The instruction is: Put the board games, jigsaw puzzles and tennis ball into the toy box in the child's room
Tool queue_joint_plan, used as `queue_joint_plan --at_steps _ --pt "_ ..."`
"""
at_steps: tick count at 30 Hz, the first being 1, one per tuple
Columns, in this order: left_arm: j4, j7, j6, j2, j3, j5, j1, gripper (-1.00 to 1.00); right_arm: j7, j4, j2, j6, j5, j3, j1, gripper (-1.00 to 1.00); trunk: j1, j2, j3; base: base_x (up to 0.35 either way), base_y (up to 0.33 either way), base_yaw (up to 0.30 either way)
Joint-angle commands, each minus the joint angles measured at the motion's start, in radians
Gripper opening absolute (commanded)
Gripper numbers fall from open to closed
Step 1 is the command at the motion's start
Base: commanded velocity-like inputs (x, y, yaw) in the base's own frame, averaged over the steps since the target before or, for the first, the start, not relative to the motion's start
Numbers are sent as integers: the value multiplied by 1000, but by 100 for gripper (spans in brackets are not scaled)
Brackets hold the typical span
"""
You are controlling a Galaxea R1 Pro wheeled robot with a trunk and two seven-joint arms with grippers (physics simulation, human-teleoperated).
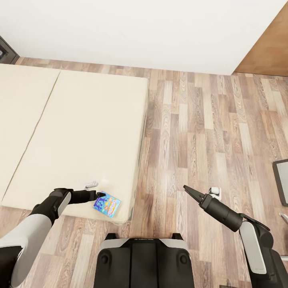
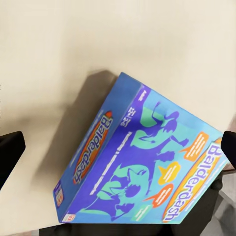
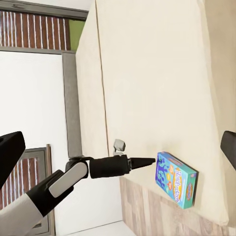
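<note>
The small blue board game (image 1: 107, 204) lies flat on the near corner of the bed (image 1: 80, 132), close to the mattress edge. My left gripper (image 1: 101, 195) is low over the bed with its tips at the box's left edge. In the left wrist view the board game (image 2: 142, 167) sits tilted between the two spread fingers (image 2: 10, 155), so that gripper is open and not closed on it. From the right wrist view the board game (image 3: 176, 179) and the left gripper (image 3: 147, 160) meet at the box's end. My right gripper (image 1: 188, 189) hangs open over the wood floor, holding nothing.
The bed's two beige halves fill the left side, against a white wall (image 1: 140, 28). Wood-plank floor (image 1: 208, 120) stretches right of the bed. A dark-framed grey edge (image 1: 281, 176) shows at the far right, and a brown panel (image 1: 268, 44) at the top right. My base (image 1: 142, 260) stands near the bed's corner.
</note>
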Motion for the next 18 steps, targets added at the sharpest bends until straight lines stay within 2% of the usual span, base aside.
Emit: queue_joint_plan --at_steps 1,18 --pt "0 0 10 0 3 8 0 100 3 0 0 5 0 -1 0 100 1 -1 -1 0 0 0" --pt "0 -19 17 3 -2 8 0 100 3 0 -1 5 0 -2 0 100 1 -1 -1 0 0 0"
